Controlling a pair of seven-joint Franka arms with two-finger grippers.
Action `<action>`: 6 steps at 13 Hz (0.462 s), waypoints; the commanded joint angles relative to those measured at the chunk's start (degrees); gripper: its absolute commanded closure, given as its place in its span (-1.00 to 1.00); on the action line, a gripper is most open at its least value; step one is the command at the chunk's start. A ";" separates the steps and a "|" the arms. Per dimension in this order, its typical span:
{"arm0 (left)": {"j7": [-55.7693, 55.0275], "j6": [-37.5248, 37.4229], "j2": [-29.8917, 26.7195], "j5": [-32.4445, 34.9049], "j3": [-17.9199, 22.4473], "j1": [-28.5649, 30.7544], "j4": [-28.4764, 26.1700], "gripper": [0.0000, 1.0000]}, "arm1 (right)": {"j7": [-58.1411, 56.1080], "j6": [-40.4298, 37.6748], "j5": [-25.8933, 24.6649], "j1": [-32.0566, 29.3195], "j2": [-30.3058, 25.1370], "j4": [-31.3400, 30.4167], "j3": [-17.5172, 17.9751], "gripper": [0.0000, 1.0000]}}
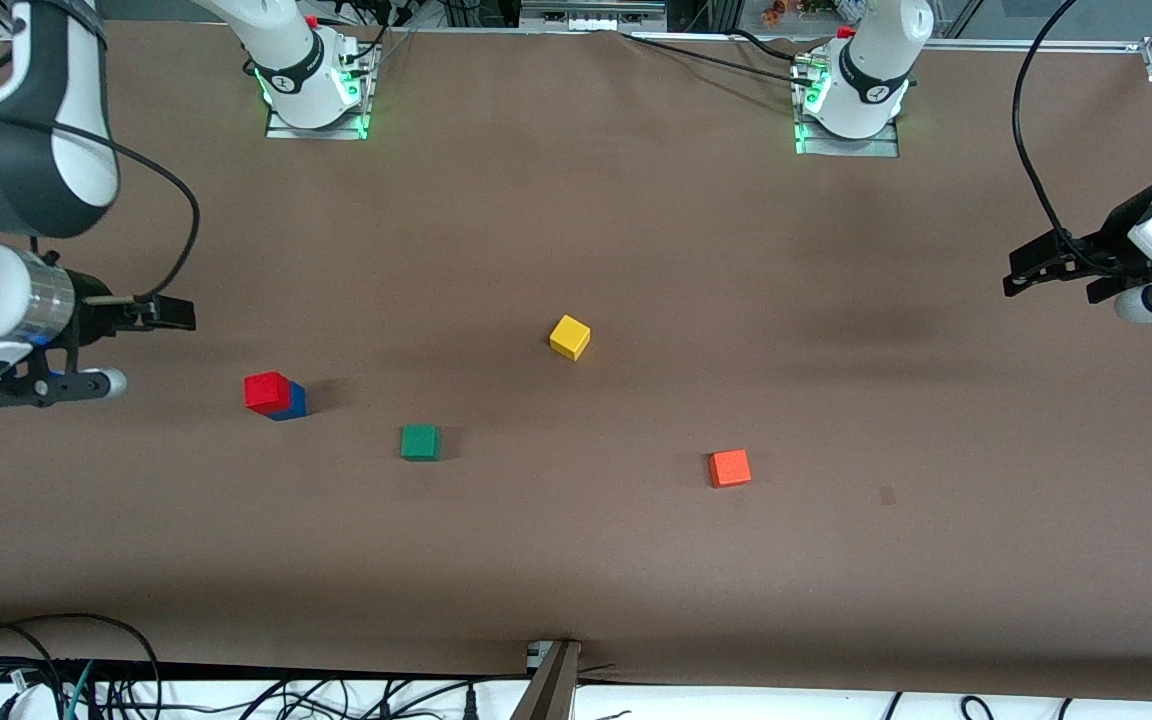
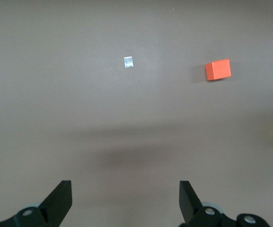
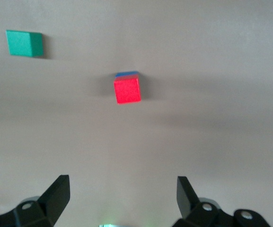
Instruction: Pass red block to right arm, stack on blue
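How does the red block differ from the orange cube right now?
The red block is deep red; the orange cube is lighter. The red block sits on the blue cube, while the orange cube rests directly on the table. The red block lies toward the right arm's end, the orange cube toward the left arm's. They look the same size, and neither is held.

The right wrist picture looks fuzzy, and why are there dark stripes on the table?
Right wrist view: the red block on the blue cube looks soft, slightly blurred. Left wrist view: a sharper orange cube, and a small shiny patch catches the light. The dark bands in both look like arm shadows.
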 commanded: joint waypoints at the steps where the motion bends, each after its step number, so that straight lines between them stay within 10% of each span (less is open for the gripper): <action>1: 0.67 -1.49 0.30 0.52 -0.25 0.07 1.51 -1.00 | 0.03 -2.25 -0.60 -4.47 -4.33 -0.71 3.50 -1.00; 6: 0.67 -1.49 0.30 0.52 -0.25 0.16 1.51 -1.00 | 5.65 -2.79 -4.55 -15.12 -15.11 -9.39 15.90 -1.00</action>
